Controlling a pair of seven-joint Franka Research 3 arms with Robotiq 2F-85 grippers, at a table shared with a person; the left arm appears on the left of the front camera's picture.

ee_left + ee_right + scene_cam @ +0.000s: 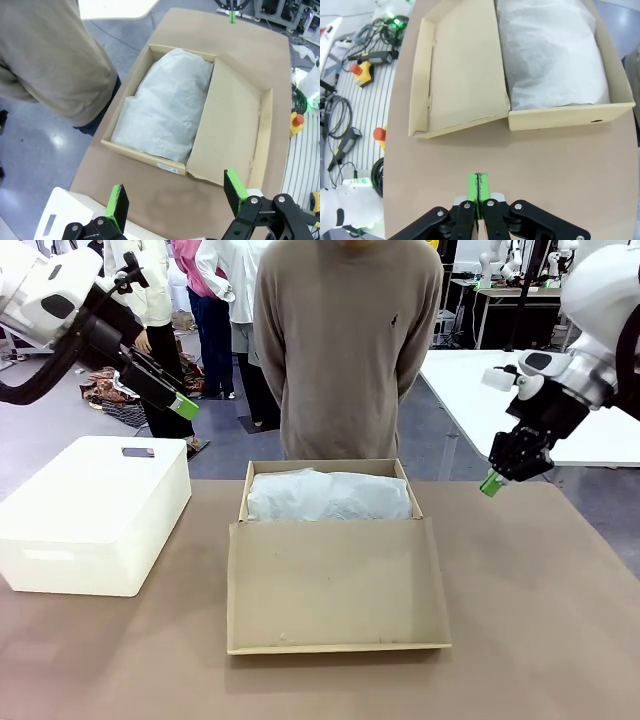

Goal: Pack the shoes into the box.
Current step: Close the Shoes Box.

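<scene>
Left gripper [176, 192]: fingers spread wide, empty, raised off to the left of the box [331, 585]. Right gripper [478, 187]: pads pressed together, nothing between them, hanging just right of the box. Box: mid-table, lid flap lying open toward the robot, tissue [330, 497] mounded inside. The shoes are presumably beneath it, though I cannot tell. Likely remaining: closing the lid.

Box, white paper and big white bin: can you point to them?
box [335, 585]: front view, on its open lid flap.
white paper [328, 496]: front view, middle of the crumpled sheet.
big white bin [100, 560]: front view, on its near wall.
</scene>
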